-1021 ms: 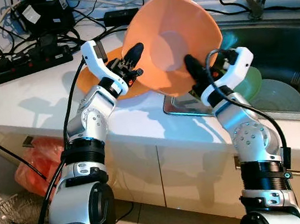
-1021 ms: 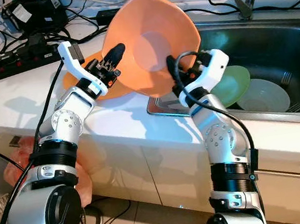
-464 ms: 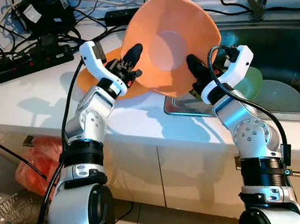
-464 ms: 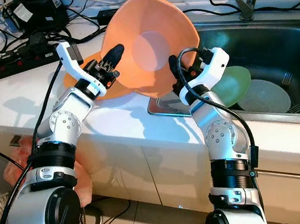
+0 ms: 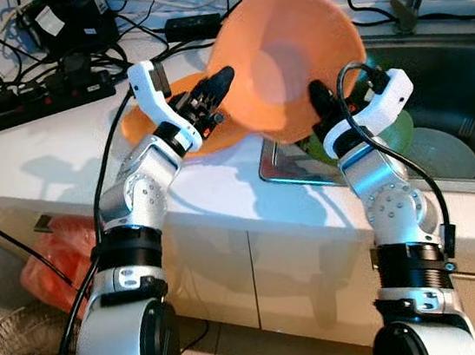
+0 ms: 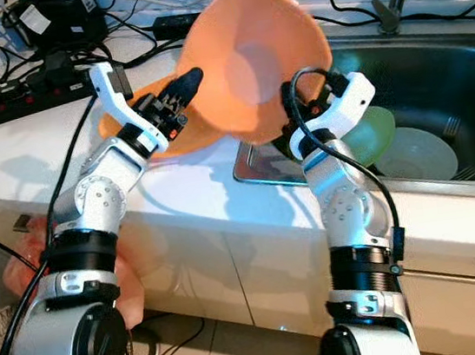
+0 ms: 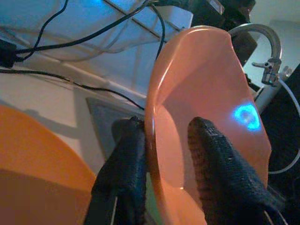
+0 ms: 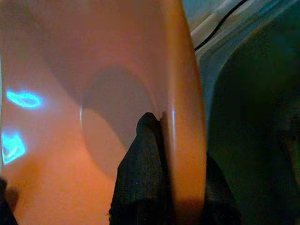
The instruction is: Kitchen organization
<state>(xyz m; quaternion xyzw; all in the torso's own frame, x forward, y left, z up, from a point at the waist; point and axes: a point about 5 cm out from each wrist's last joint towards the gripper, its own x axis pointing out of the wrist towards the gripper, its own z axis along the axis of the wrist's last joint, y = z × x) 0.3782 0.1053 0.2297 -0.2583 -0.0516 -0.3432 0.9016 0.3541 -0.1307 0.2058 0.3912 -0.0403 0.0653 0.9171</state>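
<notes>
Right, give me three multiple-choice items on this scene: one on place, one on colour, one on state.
1. Where do the pale plates lie?
A. In the sink
B. On the floor
C. On the power strip

2. What colour is the big bowl held up by the right gripper?
A. Blue
B. Orange
C. White

3. How is the left gripper placed at the bowl?
A. Under its base
B. Well away from it
C. Fingers either side of the rim

Answers: 1 A, the plates sit in the steel sink. 2 B, it is orange in every view. 3 C, the left wrist view shows the rim between the fingers; the right gripper pinches the rim.
</notes>
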